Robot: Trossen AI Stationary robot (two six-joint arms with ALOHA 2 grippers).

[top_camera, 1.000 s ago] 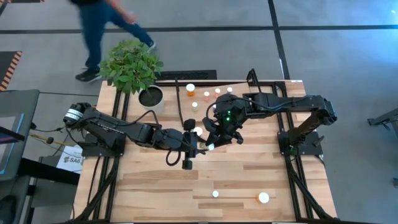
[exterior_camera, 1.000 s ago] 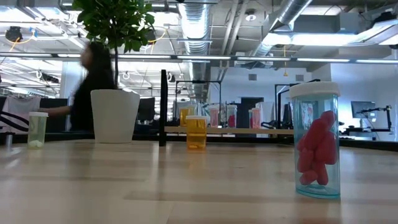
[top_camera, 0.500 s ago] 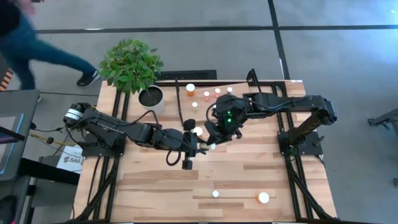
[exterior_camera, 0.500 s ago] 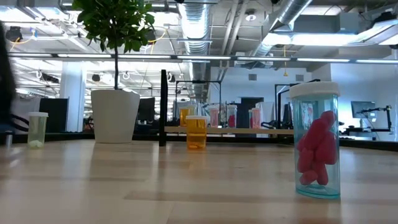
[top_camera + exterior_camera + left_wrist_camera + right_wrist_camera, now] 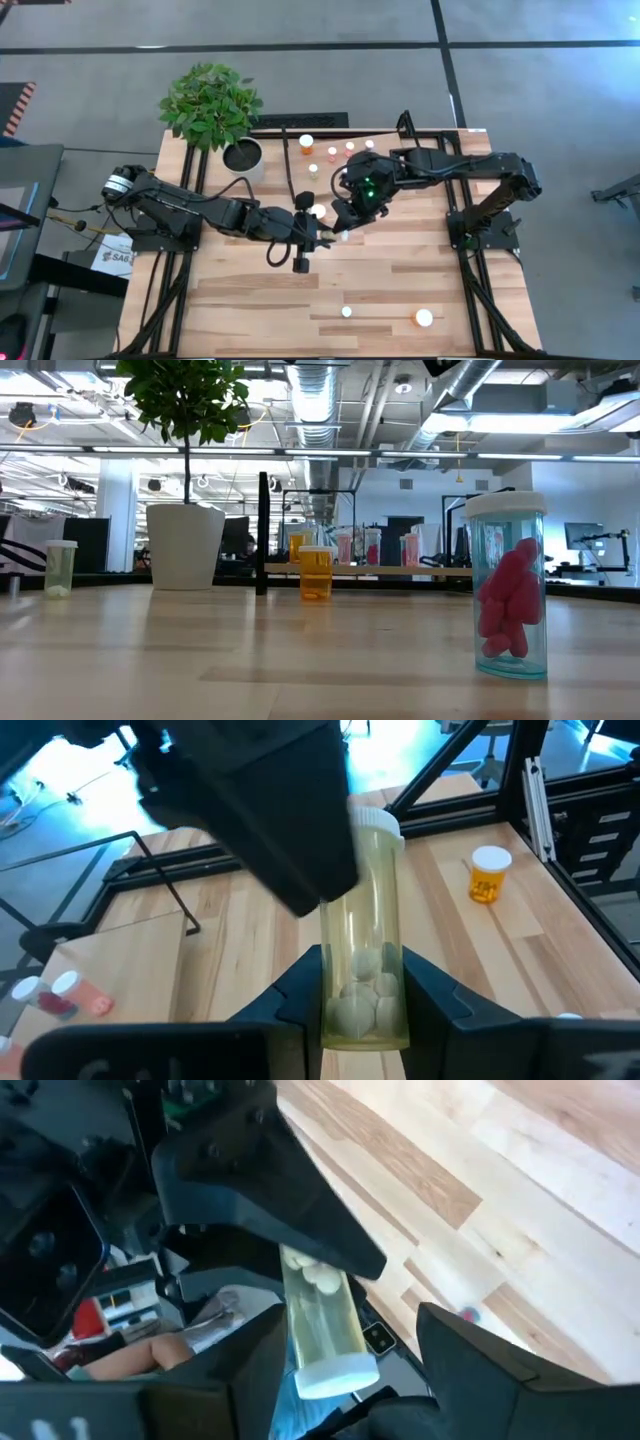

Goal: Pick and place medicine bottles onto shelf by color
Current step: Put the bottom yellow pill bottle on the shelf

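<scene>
Left end effector (image 5: 365, 995) clamps one pale bottle (image 5: 365, 970); right end effector (image 5: 335, 1330) stands apart around its cap end.

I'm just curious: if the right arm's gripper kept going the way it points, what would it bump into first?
Probably the pale pill bottle between its open jaws, which the left gripper clamps from the other end.

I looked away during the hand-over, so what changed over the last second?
The left gripper closed on the pale bottle, while the right gripper opened around its cap end, letting go. Both arms stayed mid-table. A person walking beside the plant has left the view. The bottles on the shelf and the two near the table's front edge did not move.
</scene>
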